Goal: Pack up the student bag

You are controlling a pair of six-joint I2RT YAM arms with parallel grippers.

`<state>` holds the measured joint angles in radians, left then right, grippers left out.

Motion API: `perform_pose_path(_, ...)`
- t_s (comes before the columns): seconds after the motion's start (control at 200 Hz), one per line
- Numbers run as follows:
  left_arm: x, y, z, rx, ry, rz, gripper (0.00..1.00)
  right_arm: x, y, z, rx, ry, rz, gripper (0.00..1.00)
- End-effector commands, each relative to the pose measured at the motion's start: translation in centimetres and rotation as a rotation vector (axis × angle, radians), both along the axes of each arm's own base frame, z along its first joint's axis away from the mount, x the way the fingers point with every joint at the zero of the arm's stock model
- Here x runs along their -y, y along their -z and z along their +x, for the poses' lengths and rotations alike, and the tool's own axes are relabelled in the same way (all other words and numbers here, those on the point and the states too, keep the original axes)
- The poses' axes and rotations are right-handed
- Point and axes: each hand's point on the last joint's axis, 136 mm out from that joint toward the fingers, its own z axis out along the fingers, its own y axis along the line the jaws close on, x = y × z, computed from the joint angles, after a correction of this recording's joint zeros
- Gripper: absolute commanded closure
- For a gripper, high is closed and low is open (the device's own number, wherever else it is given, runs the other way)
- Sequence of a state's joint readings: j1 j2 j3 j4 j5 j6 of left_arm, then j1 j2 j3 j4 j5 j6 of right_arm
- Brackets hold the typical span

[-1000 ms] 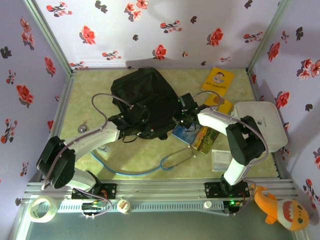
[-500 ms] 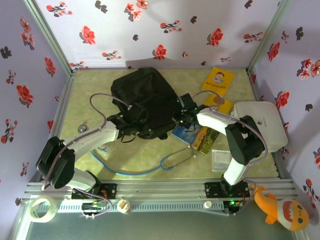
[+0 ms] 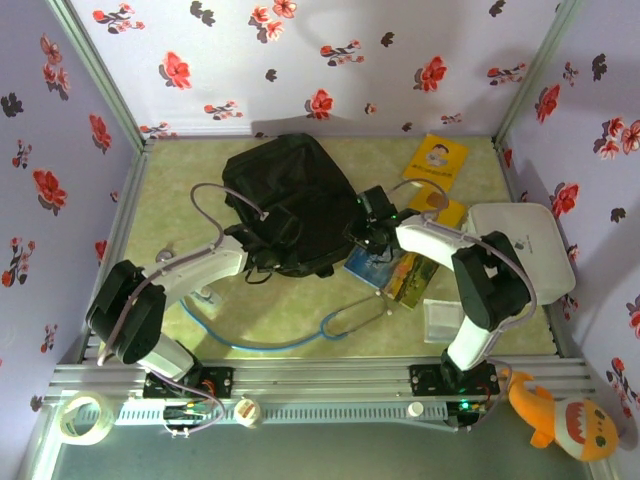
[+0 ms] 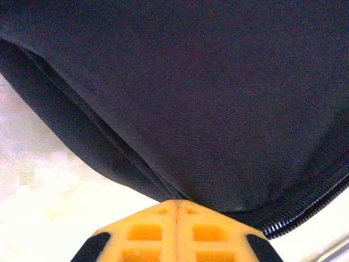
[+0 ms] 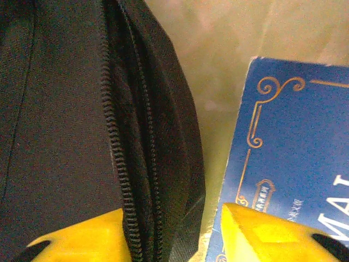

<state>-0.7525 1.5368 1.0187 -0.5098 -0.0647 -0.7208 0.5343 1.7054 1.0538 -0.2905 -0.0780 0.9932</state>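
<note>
The student bag (image 3: 290,190) is a big black backpack lying at the middle back of the table. My left gripper (image 3: 272,232) is at the bag's near left edge. In the left wrist view its orange jaws (image 4: 177,204) are pressed together, and a fold of the bag's fabric (image 4: 207,109) runs down into their tip. My right gripper (image 3: 368,232) is at the bag's near right edge and stands open (image 5: 174,218). The bag's zipped rim (image 5: 117,153) lies between its yellow fingers. The right finger hangs over a blue book (image 5: 294,142).
The blue book (image 3: 372,266) and some packets (image 3: 410,280) lie just right of the bag. A yellow booklet (image 3: 435,160) is at the back right, and a white board (image 3: 525,240) is along the right wall. A blue stethoscope (image 3: 250,340) loops across the front.
My right gripper has opened at the bag's right edge. The left arm's elbow has swung right while its gripper stays shut at the bag.
</note>
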Motion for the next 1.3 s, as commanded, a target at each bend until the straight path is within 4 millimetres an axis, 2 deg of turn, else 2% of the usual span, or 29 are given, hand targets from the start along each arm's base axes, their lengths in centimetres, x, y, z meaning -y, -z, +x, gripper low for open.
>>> perform_pose_path(0.0, 1.6, -1.4, -0.7, -0.010, 0.089, -0.071, 1.00, 0.1, -1.7, -1.6, -0.007, 0.019, 0.013, 0.42)
perform_pose_path(0.105, 2.2, -2.3, -0.5, 0.005, 0.112, -0.092, 1.00, -0.8, -1.8, -3.3, -0.031, 0.051, 0.066, 0.32)
perform_pose_path(0.195, 2.3, -2.4, -0.5, 0.003, 0.121, -0.090, 1.00, -1.9, -1.5, -3.9, -0.064, 0.075, 0.139, 0.30)
perform_pose_path(0.32, 1.6, -1.9, -0.5, -0.015, 0.105, -0.037, 1.00, -3.8, -1.3, -3.7, -0.088, 0.040, 0.180, 0.31)
perform_pose_path(0.425, 0.7, -1.4, -0.7, -0.024, 0.088, 0.010, 1.00, -4.3, -0.4, -3.5, -0.105, 0.029, 0.155, 0.42)
perform_pose_path(0.58, -1.1, -1.3, -1.1, -0.028, 0.068, 0.083, 1.00, -2.8, 0.5, -2.8, -0.077, 0.054, 0.064, 0.68)
perform_pose_path(0.67, -2.7, -1.1, -1.4, -0.033, 0.054, 0.153, 1.00, -1.5, 0.4, -2.2, -0.039, 0.074, -0.009, 0.76)
perform_pose_path(0.775, -5.4, -0.7, -1.4, -0.035, 0.015, 0.294, 1.00, -0.5, 0.4, -1.8, -0.013, 0.090, -0.060, 0.81)
perform_pose_path(0.85, -6.5, -0.2, -1.4, -0.054, 0.007, 0.369, 1.00, -0.3, 0.4, -1.5, -0.006, 0.098, -0.069, 0.84)
perform_pose_path(1.015, -6.0, 0.7, -1.0, -0.069, 0.015, 0.389, 1.00, -0.3, 0.3, -1.1, 0.005, 0.093, -0.078, 0.92)
perform_pose_path(1.18, -5.8, 0.6, -0.6, -0.060, 0.013, 0.391, 1.00, 0.8, 0.2, -0.7, 0.029, 0.107, -0.124, 0.96)
perform_pose_path(1.295, -6.7, 0.7, -0.3, -0.052, -0.025, 0.412, 1.00, 1.7, 0.4, -0.3, 0.035, 0.124, -0.142, 0.97)
